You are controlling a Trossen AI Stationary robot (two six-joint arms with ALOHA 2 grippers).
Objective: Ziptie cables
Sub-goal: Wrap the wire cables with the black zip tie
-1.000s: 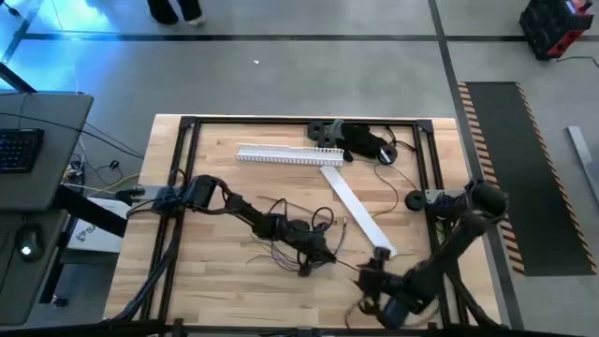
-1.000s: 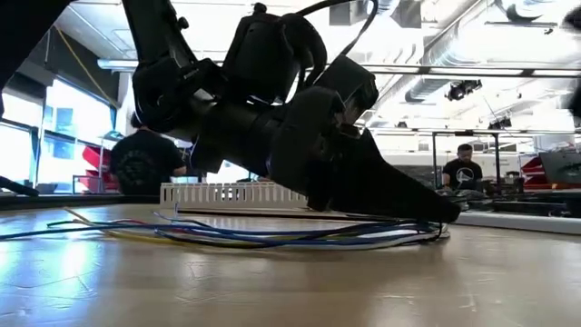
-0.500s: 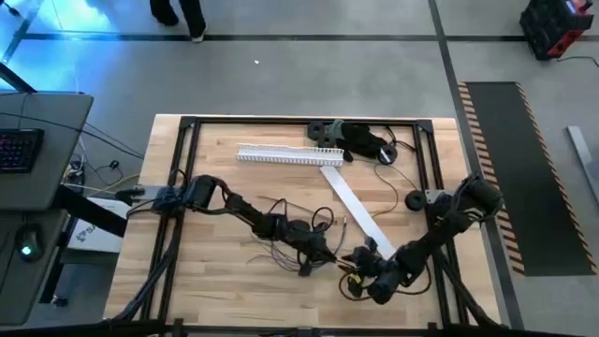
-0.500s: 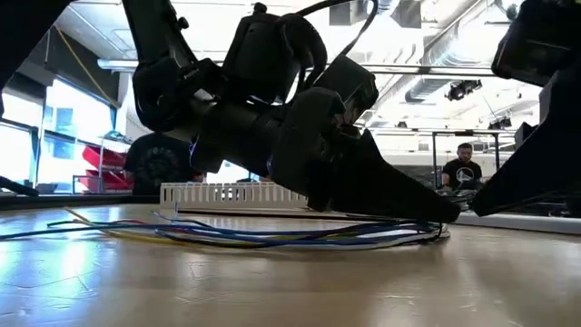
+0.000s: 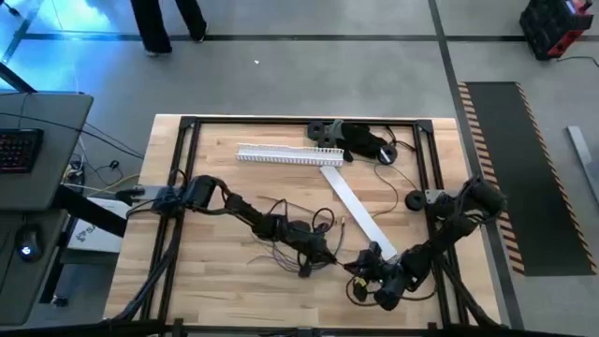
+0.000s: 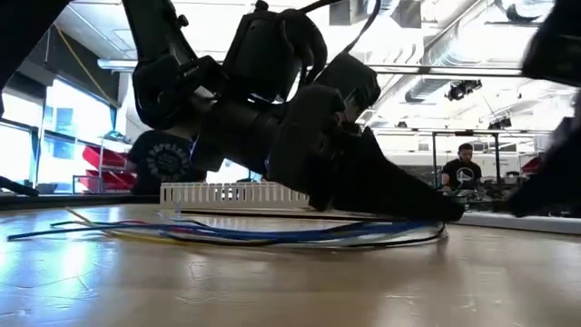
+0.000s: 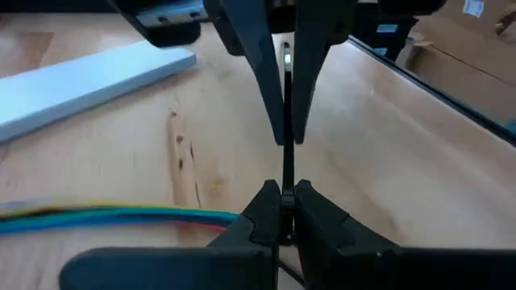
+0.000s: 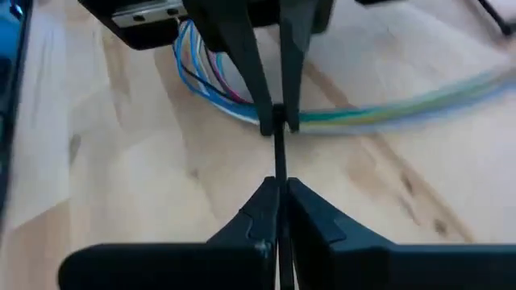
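Observation:
The cables lie as a loose bunch of thin wires mid-table, and show as coloured strands in the low view. My left gripper is at the bunch's near-right end. My right gripper faces it tip to tip from the right. Both are shut on one thin black strip that runs straight between them. In the right wrist view the strip leads to the left gripper's fingertips, just in front of the cables. My left gripper pinches one end of the thin black strip between its two fingertips. The fingers slant down from the table's left and lie along the strip. The strip runs on straight to the other gripper, just over the wood. My right gripper pinches the strip's other end between its two fingertips. It comes in low from the table's right, fingers in line with the strip. The strip stretches straight ahead to the left gripper's tips.
A white slotted duct lies at the far side, and a flat white strip runs diagonally from it toward my right gripper. A bulky black gadget with a thin cord sits at the far edge. People stand in the room behind the table.
My right arm has swung up from the table's near edge toward the left gripper, and its gripper now meets the left gripper's tips. The left arm has kept still.

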